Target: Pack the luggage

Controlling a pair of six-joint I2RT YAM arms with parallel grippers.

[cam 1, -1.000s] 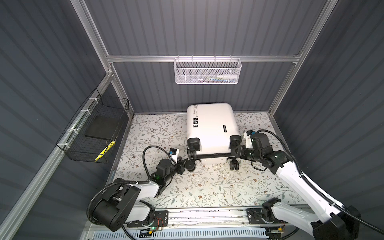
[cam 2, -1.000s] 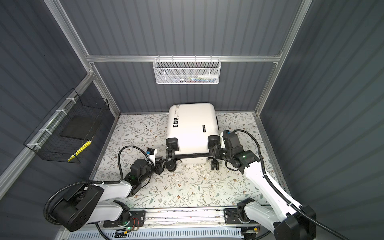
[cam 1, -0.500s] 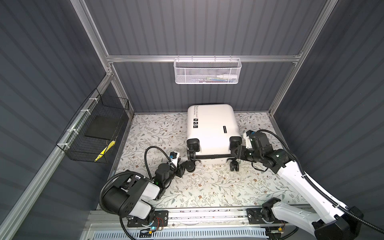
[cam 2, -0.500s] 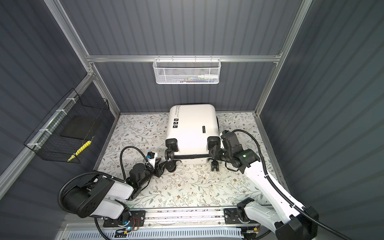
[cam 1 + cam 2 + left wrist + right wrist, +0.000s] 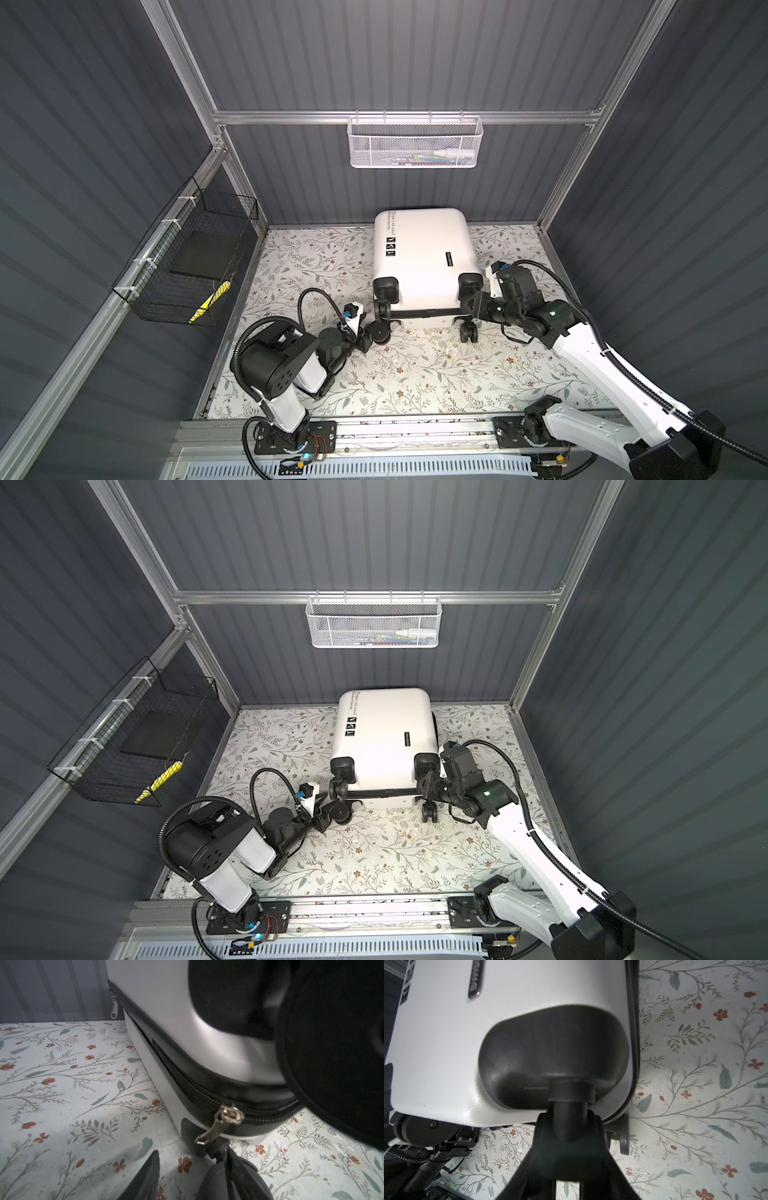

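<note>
Currently the luggage (image 5: 419,257) lies flat at the far middle of the desk (image 5: 415,374); right gripper (image 5: 569,1120) pinches its near-right wheel stem (image 5: 569,1103), left gripper (image 5: 191,1153) spread beside the near-left zipper pull (image 5: 216,1126).

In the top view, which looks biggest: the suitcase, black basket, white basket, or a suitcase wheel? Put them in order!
1. suitcase and black basket: look alike; the basket hangs nearer the camera, so unranked.
2. white basket
3. wheel
</note>
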